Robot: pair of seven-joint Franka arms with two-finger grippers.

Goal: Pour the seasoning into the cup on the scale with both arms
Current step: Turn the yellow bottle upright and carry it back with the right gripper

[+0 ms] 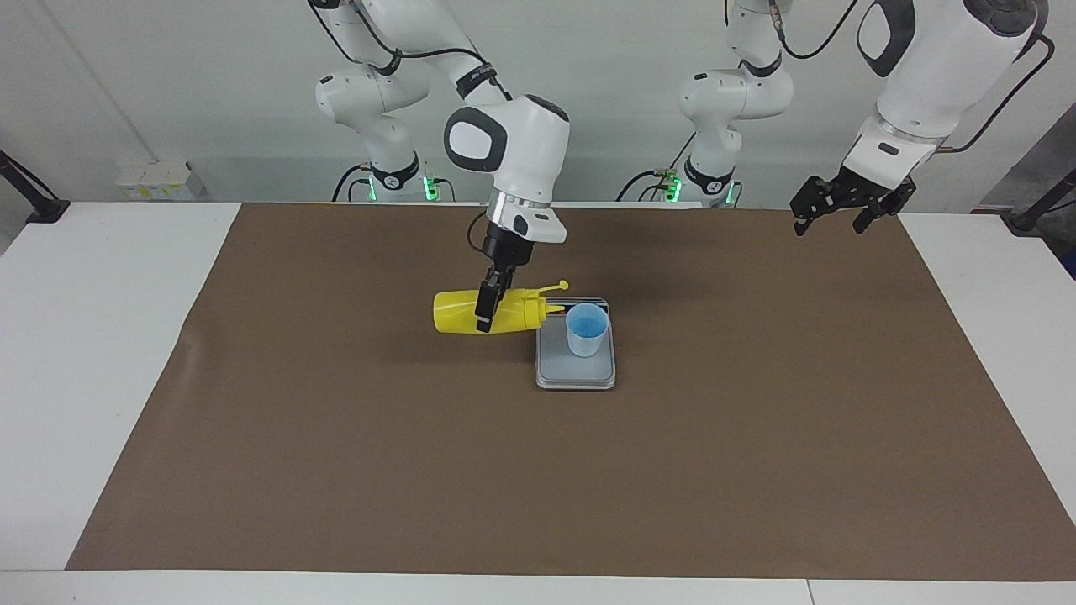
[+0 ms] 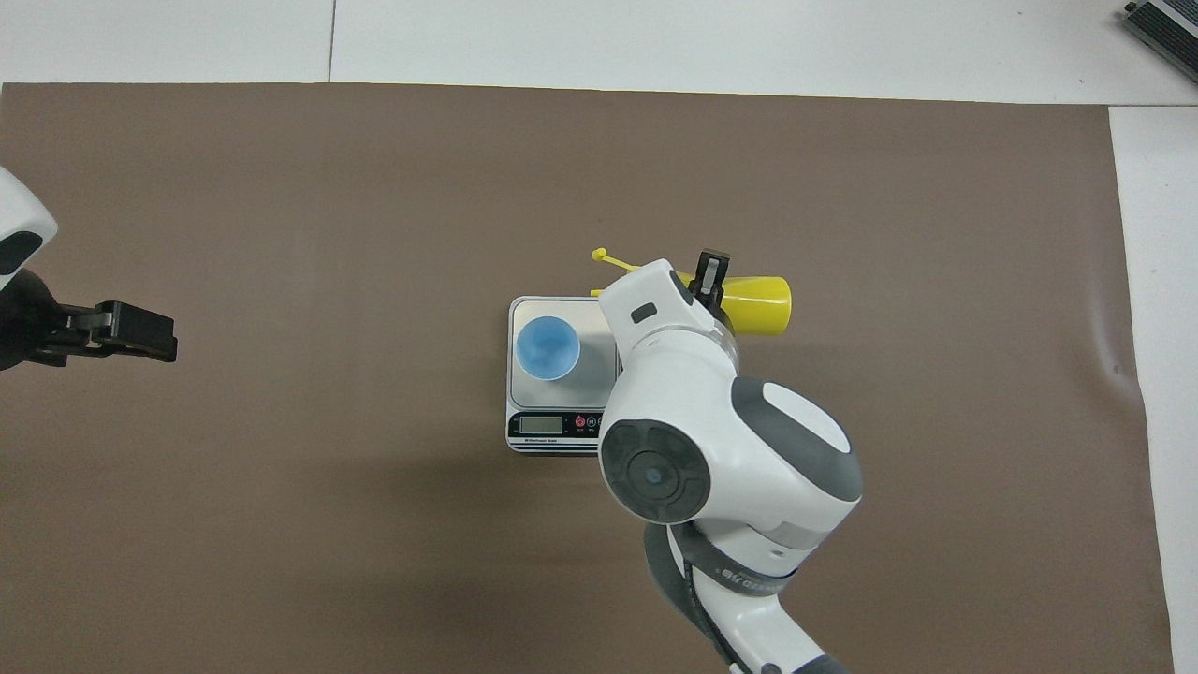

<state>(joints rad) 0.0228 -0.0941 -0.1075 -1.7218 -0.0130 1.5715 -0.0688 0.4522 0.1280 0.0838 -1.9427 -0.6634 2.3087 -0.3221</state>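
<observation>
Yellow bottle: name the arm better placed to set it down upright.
Right. Its tool is shut on the yellow bottle, held sideways over the mat beside the scale. The left tool waits open at its own end, apart from everything.

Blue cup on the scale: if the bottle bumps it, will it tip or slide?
The cup looks thin plastic and light, so it would probably slide on the scale. Its base is narrower than its rim, so a knock from the bottle near the rim might tip it.
</observation>
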